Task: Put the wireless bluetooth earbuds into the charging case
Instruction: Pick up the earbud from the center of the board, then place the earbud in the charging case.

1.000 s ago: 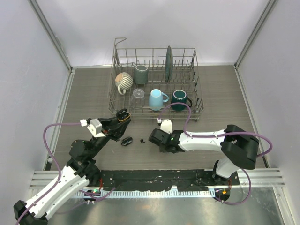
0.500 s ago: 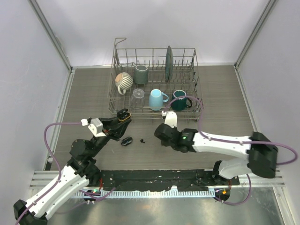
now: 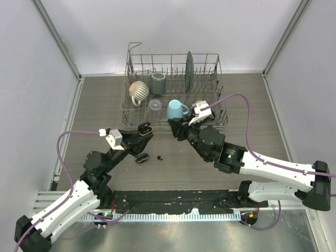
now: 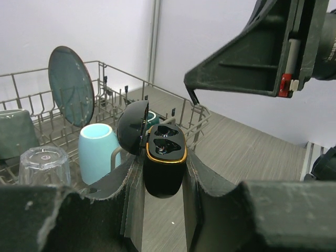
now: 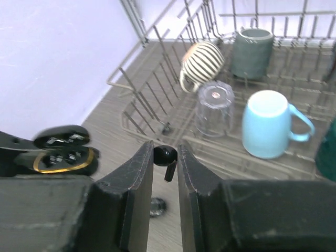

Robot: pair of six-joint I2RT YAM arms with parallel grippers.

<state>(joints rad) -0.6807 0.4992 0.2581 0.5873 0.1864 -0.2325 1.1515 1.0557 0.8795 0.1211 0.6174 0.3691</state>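
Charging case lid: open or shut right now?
Open. The charging case in the left gripper has its lid hinged back, exposing the gold-rimmed wells.

The bench [image 3: 252, 105] is grey-brown woodgrain. A wire dish rack [image 3: 173, 54] stands on it just beyond both end effectors. One tiny black earbud [image 3: 159, 157] lies loose on the near side, between the left end effector [image 3: 144, 127] and the right end effector [image 3: 173, 126]. A small dark lump [image 3: 140, 157], too small to identify, lies near the earbud, on the near side of the left end effector.

1 rack [image 3: 173, 54]: rear centre of table [image 3: 262, 152].
1 case [image 3: 145, 127]: in left gripper [image 3: 143, 131], before rack.
1 earbud [image 5: 166, 155]: in right gripper [image 5: 165, 153], right of case.
1 loose earbud [image 3: 159, 157]: on table, nearer than case.
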